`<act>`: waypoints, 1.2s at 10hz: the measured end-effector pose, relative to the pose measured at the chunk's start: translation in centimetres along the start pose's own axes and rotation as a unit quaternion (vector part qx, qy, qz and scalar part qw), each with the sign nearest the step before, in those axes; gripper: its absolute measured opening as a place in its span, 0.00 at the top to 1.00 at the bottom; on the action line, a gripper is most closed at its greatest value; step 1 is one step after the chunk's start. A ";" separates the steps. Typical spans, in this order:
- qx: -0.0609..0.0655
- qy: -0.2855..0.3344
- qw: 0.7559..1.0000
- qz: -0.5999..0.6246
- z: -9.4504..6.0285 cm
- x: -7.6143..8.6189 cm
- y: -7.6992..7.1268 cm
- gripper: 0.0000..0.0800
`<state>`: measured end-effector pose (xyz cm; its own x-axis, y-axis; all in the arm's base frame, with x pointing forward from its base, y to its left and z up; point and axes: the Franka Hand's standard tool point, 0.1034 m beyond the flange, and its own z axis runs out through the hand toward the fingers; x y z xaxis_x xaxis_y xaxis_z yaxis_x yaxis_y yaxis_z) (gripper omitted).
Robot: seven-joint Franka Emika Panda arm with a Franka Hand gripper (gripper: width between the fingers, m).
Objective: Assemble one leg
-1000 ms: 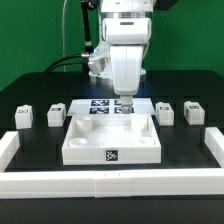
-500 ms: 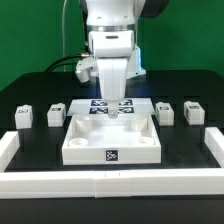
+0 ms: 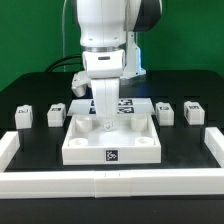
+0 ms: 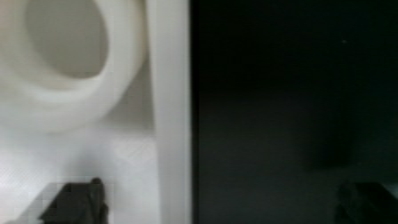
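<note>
The gripper (image 3: 107,123) hung low over the far part of the tabletop (image 3: 110,150), its fingertips hard to separate from the white arm and wall in the exterior view. In the blurred wrist view the gripper (image 4: 217,200) was spread wide and held nothing, with only the dark tips of its fingers (image 4: 71,200) visible. That view also caught the black counter (image 4: 285,100) and a round recess in the tabletop (image 4: 71,60) beside its wall. On the counter (image 3: 30,90), the arm hid the middle of the marker board (image 3: 132,104). The four legs stood in a row, well apart from the gripper. The outer left leg (image 3: 24,116) and inner left leg (image 3: 57,114) were toward the exterior view's left. The inner right leg (image 3: 165,112) and outer right leg (image 3: 194,111) were toward its right. Each turned a tagged face toward the exterior camera. They were too small to show a long axis.
</note>
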<state>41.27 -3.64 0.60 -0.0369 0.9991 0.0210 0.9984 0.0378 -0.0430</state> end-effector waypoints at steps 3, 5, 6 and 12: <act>-0.002 -0.001 1.000 0.002 -0.1 -0.1 0.3 0.51; -0.002 -0.001 1.000 0.002 -0.1 -0.1 0.3 0.75; -0.003 -0.001 1.000 0.002 -0.1 -0.1 0.3 0.75; -0.004 -0.001 1.000 0.003 -0.2 -0.2 0.4 0.93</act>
<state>41.65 -3.78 0.74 -0.0312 0.9993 0.0194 0.9989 0.0319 -0.0350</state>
